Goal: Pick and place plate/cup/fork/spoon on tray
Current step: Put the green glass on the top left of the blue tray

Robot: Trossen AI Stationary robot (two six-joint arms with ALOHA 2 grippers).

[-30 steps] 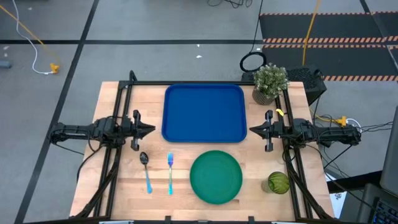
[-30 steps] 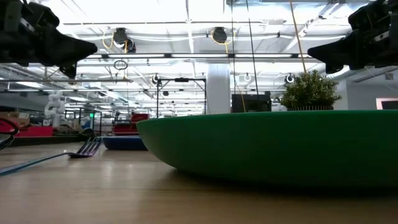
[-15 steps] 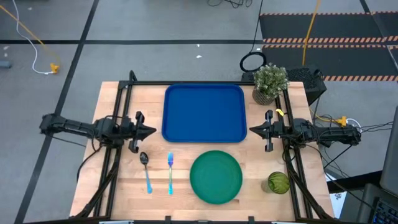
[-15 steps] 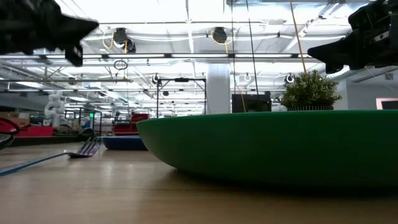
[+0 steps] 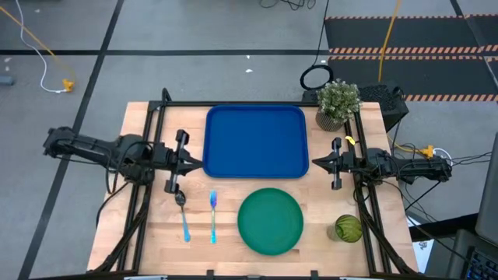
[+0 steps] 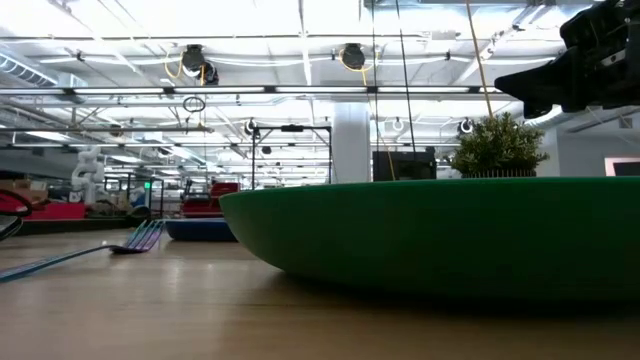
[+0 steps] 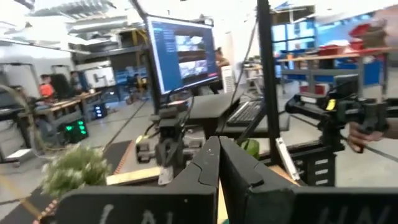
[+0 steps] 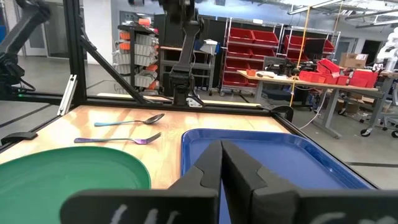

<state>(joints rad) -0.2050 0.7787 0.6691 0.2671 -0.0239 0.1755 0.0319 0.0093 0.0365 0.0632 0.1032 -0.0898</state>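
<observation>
Table (image 5: 140, 233) holds one plate (image 5: 270, 222), cup (image 5: 348, 228), fork (image 5: 213, 214), spoon (image 5: 183, 212), tray (image 5: 255, 141); both hands narrow, empty.

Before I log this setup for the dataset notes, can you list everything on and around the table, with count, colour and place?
tray: one, blue, far middle of the table, nothing on it
plate: one, green, near edge, in front of the tray
fork: one, light-blue handle, just left of the plate
spoon: one, light-blue handle with a dark bowl, left of the fork
cup: one, dark green, near right corner
potted plant: one, leafy green, far right corner
table: one, light wood
left gripper: dark, shut, by the tray's left edge, above the spoon's bowl
right gripper: dark, shut, by the tray's right edge
</observation>
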